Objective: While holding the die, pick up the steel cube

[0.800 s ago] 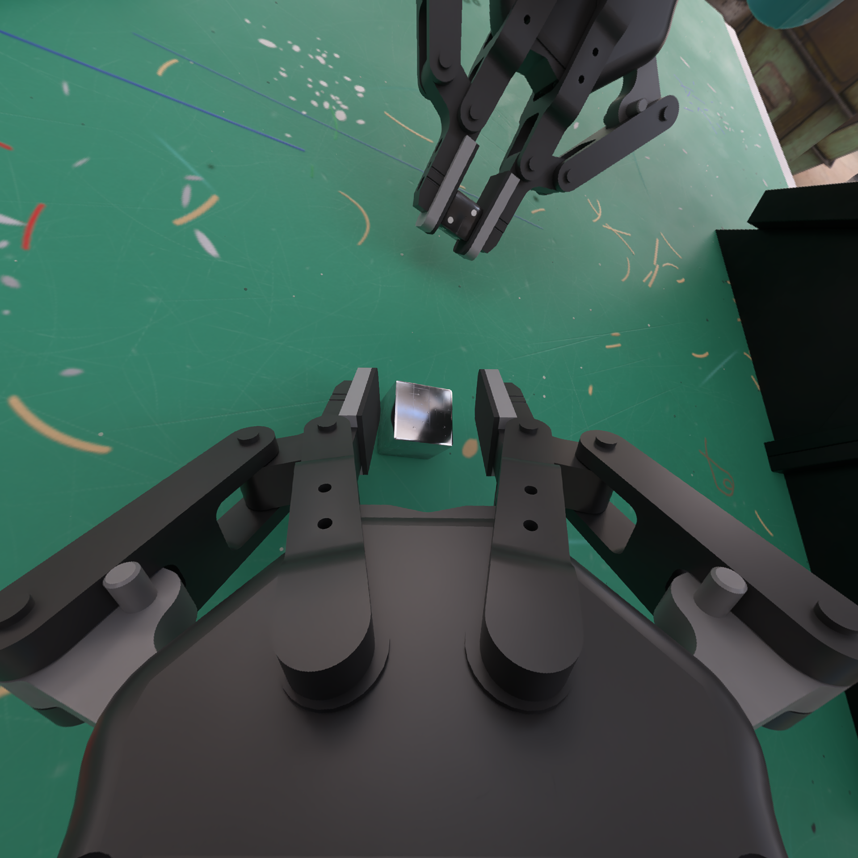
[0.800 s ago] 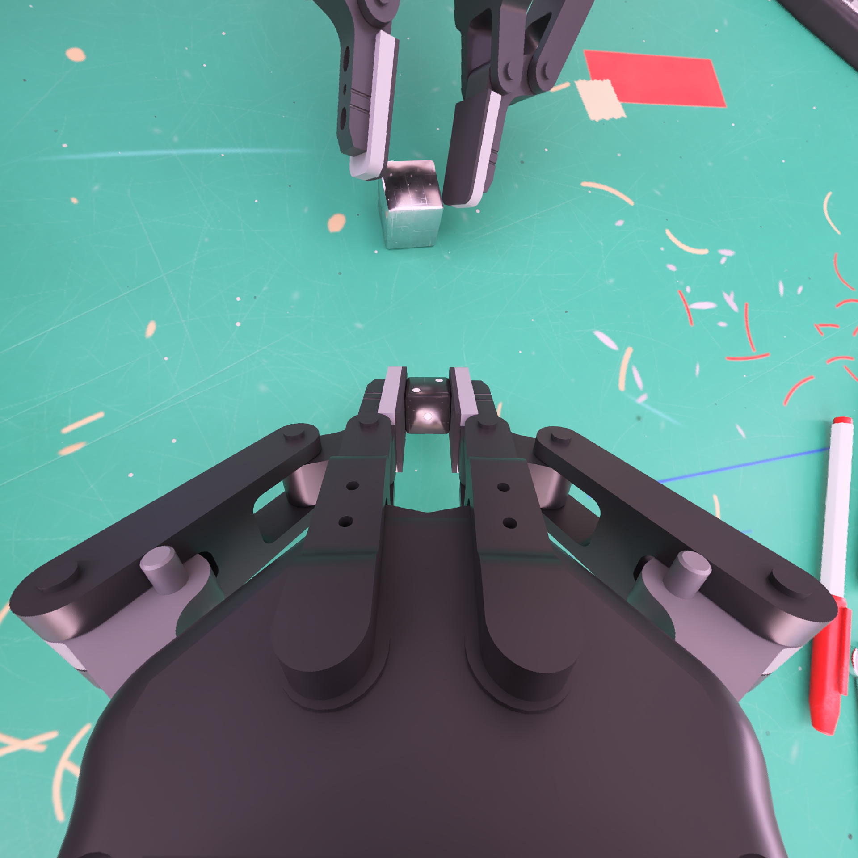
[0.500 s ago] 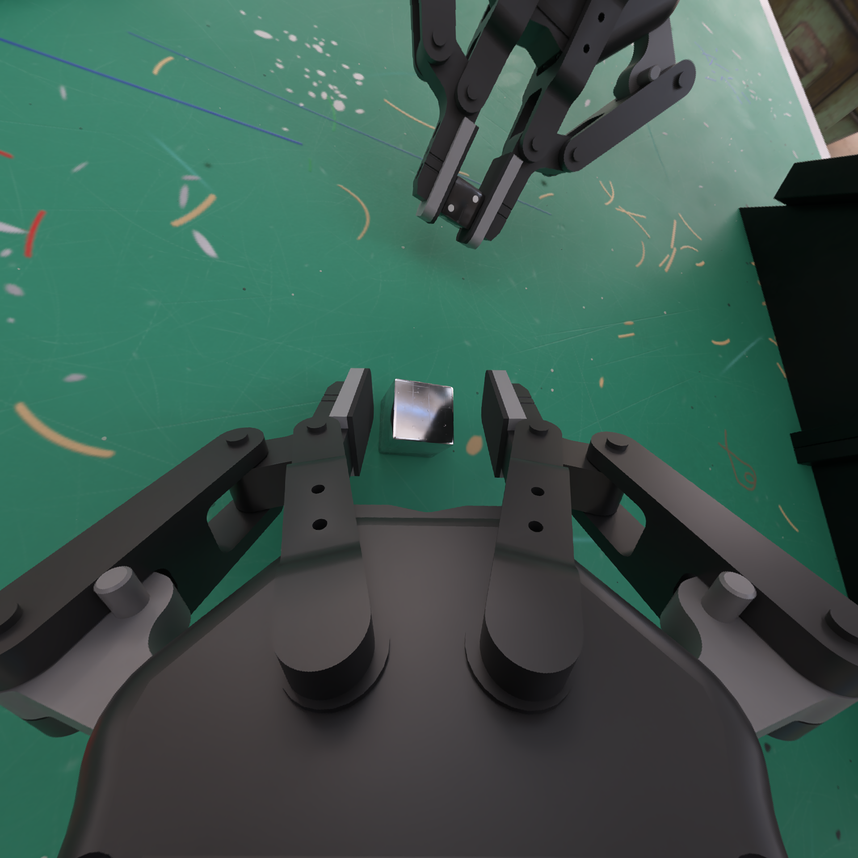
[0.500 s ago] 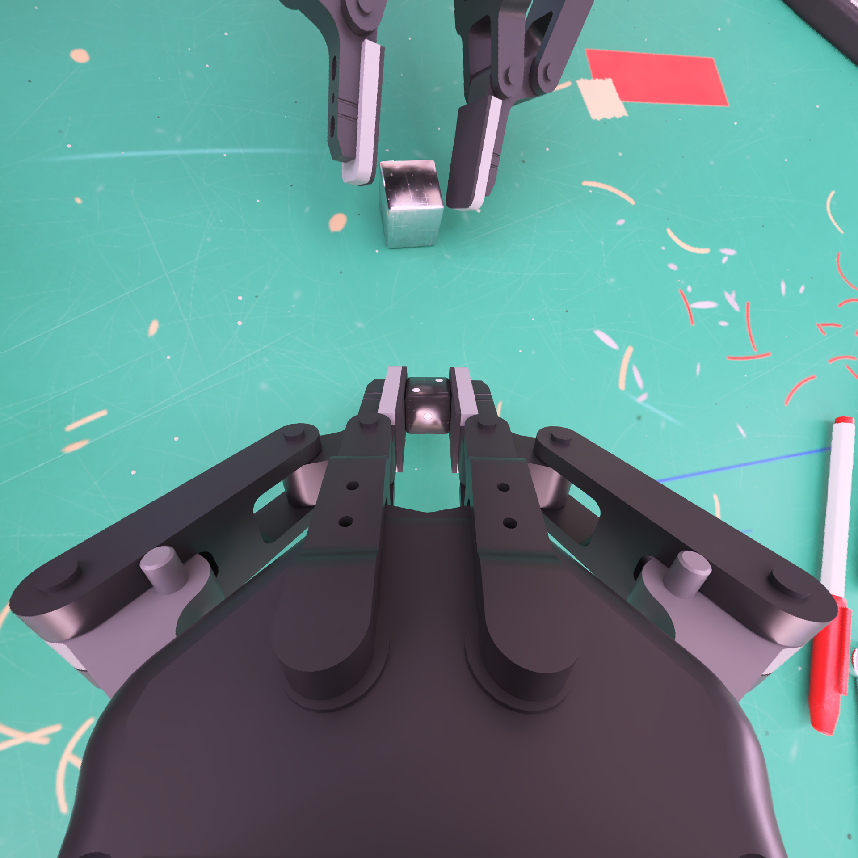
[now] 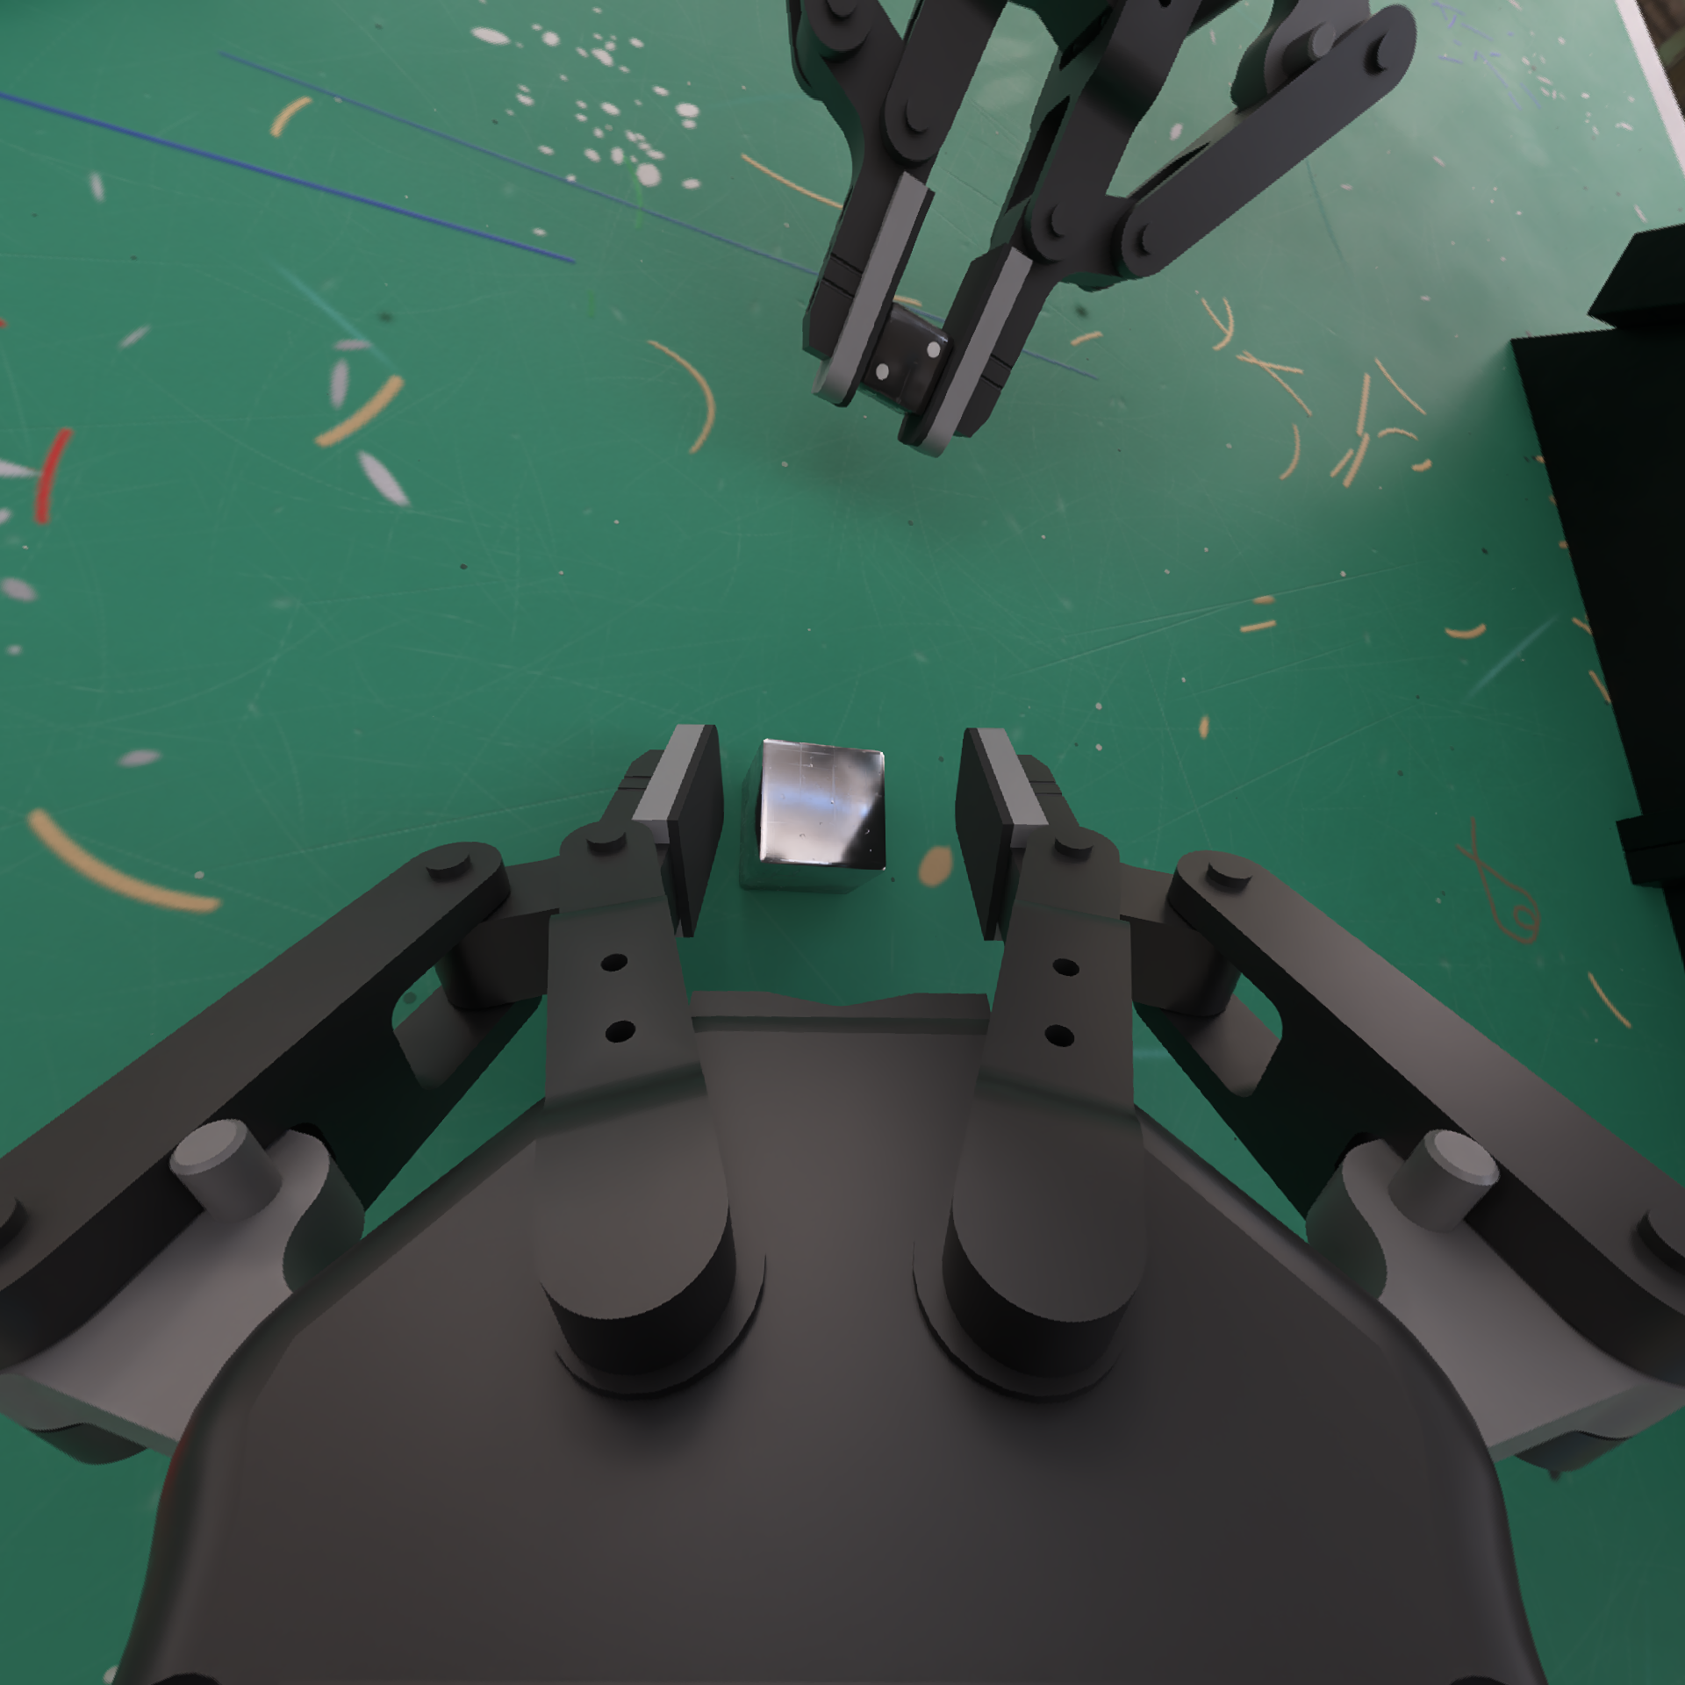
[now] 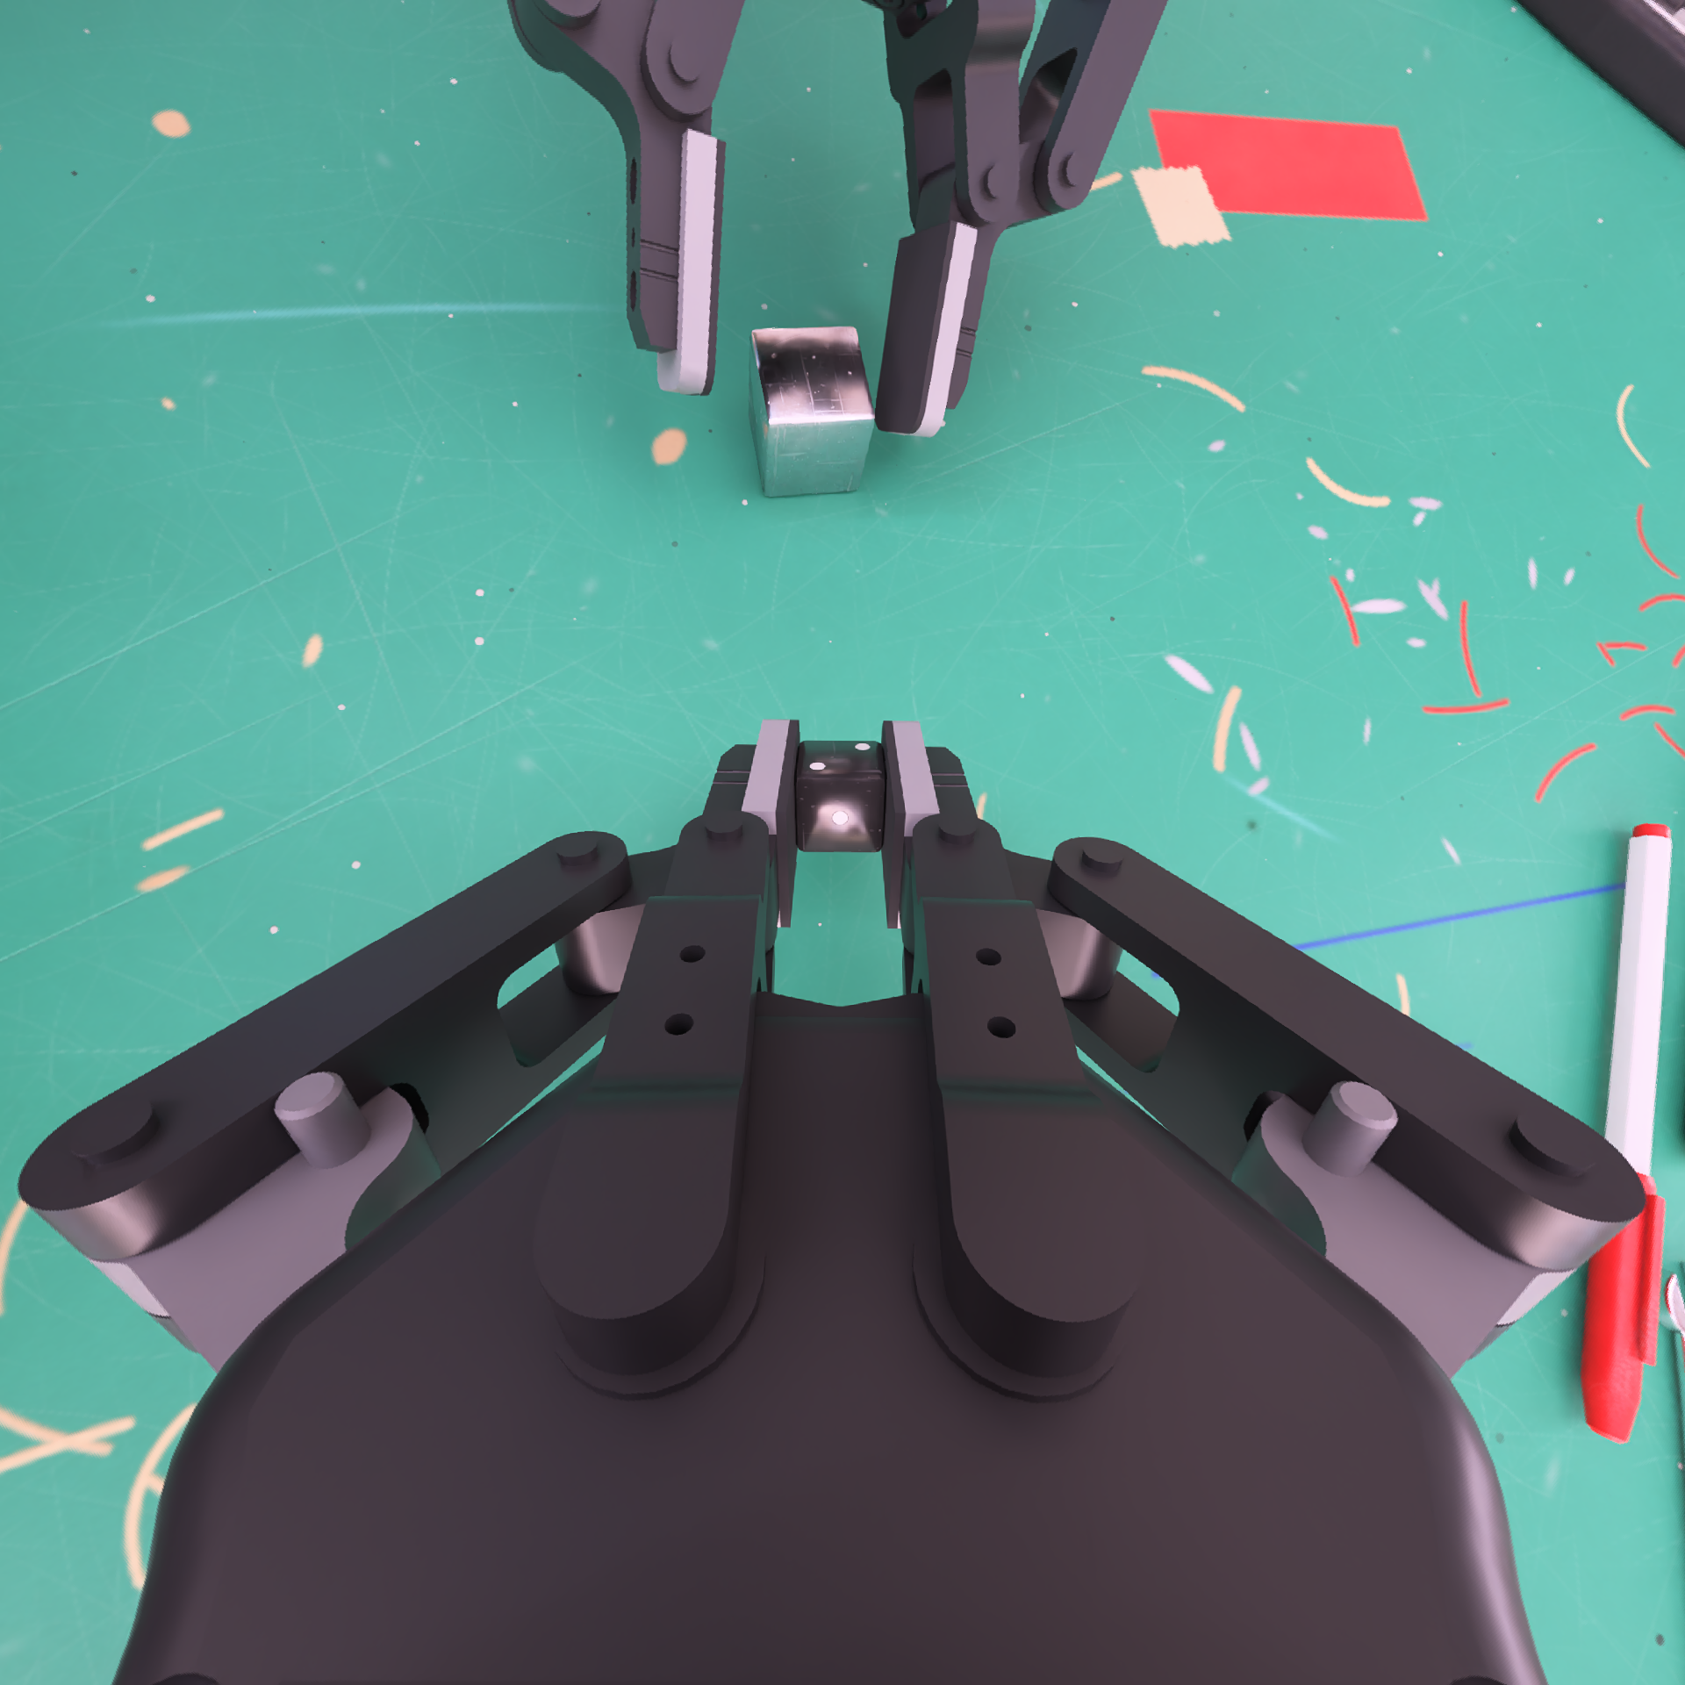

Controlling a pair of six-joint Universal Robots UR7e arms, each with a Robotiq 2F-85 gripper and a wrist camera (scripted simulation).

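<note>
The steel cube point(image 5: 822, 807) is shiny and rests on the green mat. My left gripper point(image 5: 837, 802) is open, its fingers on either side of the cube and a little above the mat, with gaps on both sides, wider on the right. The same cube point(image 6: 808, 412) shows at the top of the right wrist view, between the left gripper's point(image 6: 802, 392) fingers. My right gripper point(image 6: 841, 784) is shut on a small black die point(image 6: 839, 798) with white pips and holds it above the mat. It also shows in the left wrist view point(image 5: 898, 401) with the die point(image 5: 904, 357).
A red and white marker point(image 6: 1632, 1131) lies on the mat at the right. A red rectangle point(image 6: 1286, 164) and a beige tape scrap point(image 6: 1181, 205) lie at the far right. A black block point(image 5: 1623, 584) stands at the right edge in the left wrist view.
My left gripper's fingers have spread wider around the steel cube and come down slightly. The right gripper still holds the die in the same place.
</note>
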